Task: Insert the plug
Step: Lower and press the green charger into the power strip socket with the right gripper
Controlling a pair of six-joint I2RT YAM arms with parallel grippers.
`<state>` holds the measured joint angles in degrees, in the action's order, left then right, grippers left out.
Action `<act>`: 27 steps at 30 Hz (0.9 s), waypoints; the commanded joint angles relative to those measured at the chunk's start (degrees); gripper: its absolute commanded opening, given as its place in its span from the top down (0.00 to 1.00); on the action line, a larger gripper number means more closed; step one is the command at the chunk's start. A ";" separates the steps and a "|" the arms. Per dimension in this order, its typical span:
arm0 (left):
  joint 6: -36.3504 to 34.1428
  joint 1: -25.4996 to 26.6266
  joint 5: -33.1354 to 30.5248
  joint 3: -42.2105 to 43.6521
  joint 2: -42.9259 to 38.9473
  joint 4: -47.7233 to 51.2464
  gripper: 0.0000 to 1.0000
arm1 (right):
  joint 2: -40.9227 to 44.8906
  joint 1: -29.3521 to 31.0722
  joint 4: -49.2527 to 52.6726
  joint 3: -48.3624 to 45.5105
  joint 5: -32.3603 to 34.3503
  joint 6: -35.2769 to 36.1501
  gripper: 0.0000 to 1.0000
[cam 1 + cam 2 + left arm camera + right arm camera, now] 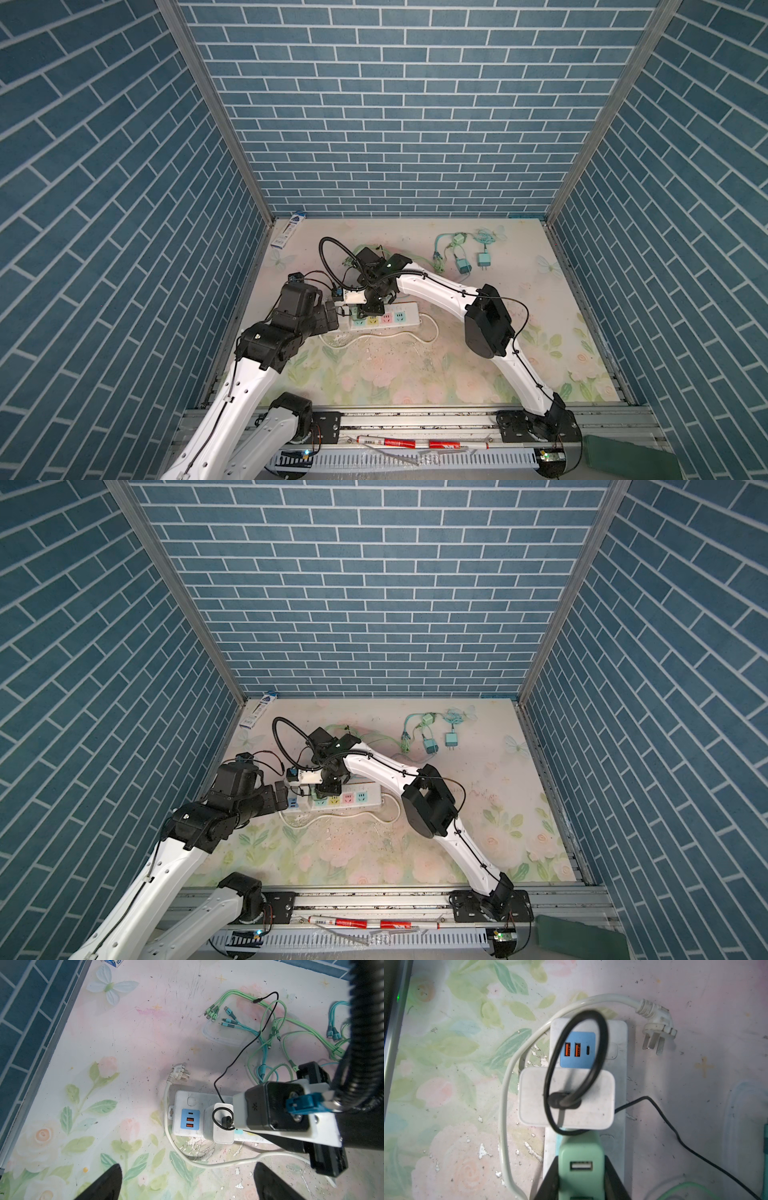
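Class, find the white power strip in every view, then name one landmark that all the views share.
Both top views: power strip, lower middle.
Left wrist: under the white charger.
Right wrist: under that charger and the mint adapter.
Shared landmark: its looping white cord.

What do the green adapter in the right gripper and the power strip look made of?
Green adapter: likely moulded plastic, smooth matte; even mint colour, rounded edges. Power strip: probably hard white plastic, dull finish; grey scuffs on its face.
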<state>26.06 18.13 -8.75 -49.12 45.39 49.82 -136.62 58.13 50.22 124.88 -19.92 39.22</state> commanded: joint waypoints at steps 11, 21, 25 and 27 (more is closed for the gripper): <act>-0.84 -0.71 -0.19 -0.27 -0.12 0.45 0.00 | -5.11 1.02 6.70 -1.22 0.18 -1.96 0.95; -1.21 -0.75 -0.43 -1.56 -0.57 0.71 0.00 | -10.57 1.20 13.42 5.15 1.20 -3.77 0.94; -1.52 -0.87 -1.50 -2.33 -1.35 0.80 0.00 | -11.49 1.18 13.52 5.45 1.22 -3.67 0.94; -1.71 -0.87 -2.05 -2.60 -1.56 0.72 0.00 | -11.63 1.28 12.76 5.29 1.96 -3.84 0.93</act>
<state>25.19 17.74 -9.32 -49.82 44.60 49.84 -141.84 58.19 56.55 132.53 -19.68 36.40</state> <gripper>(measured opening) 0.995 0.292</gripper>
